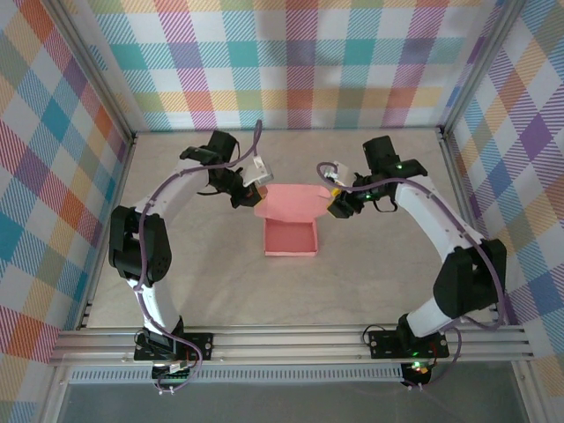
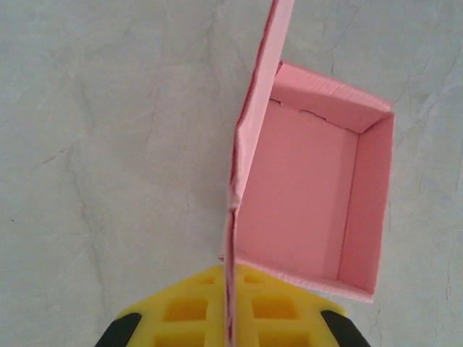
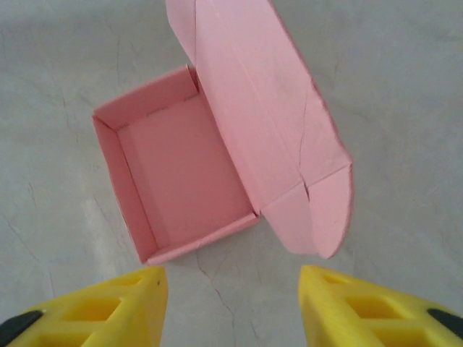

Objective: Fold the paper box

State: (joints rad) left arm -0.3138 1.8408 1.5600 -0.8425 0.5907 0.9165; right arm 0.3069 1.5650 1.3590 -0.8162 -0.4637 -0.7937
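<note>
Paper box (image 1: 291, 238) is pinched in left claw (image 1: 254, 196), right claw (image 1: 336, 202) parted beside.

The paper box (image 2: 304, 195) runs off the top edge in both wrist views. The bottom edge cuts short the left gripper (image 2: 230, 318) and right gripper (image 3: 230, 285).

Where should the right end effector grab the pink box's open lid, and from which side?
Probably the rounded side flap at the lid's right end, coming from the paper box's right with jaws straddling the card. The lid stands raised over the open tray, that flap juts clear of it facing the open right end effector, and the left end effector pinches the opposite edge.
</note>
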